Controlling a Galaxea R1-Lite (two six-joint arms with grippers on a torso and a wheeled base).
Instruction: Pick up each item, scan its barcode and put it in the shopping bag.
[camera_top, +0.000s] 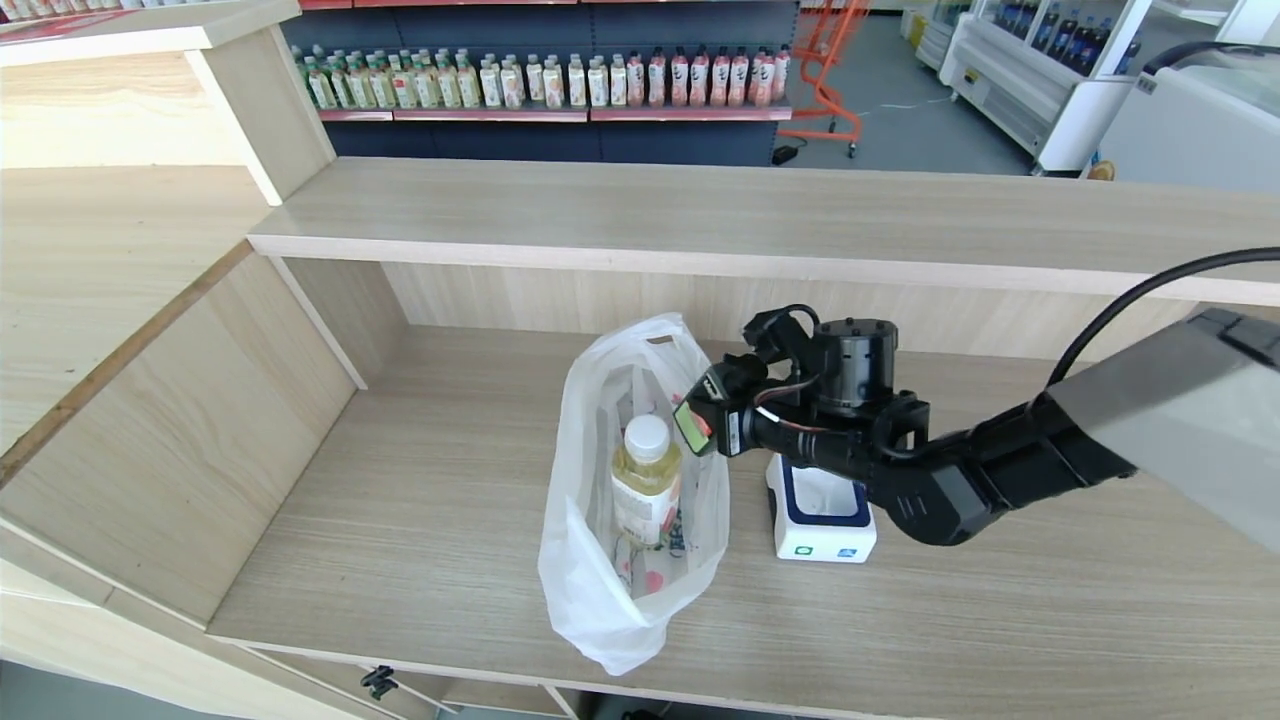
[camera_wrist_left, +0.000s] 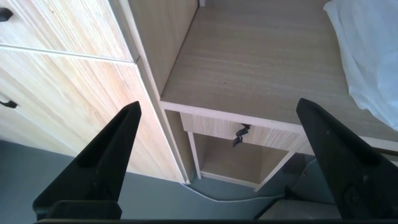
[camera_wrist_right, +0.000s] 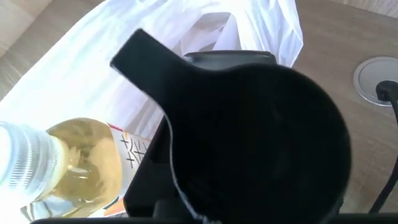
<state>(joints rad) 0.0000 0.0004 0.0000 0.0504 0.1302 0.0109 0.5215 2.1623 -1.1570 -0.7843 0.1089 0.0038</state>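
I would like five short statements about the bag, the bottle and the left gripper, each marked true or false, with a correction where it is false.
1. The bottle is inside the shopping bag. True.
2. The bottle's cap is red. False: it is white.
3. The left gripper is open and holds nothing. True.
4. The shopping bag lies on the floor. False: it stands on the wooden counter.
5. The white and blue device is on the robot's left of the bag. False: it stands on the robot's right of the bag.
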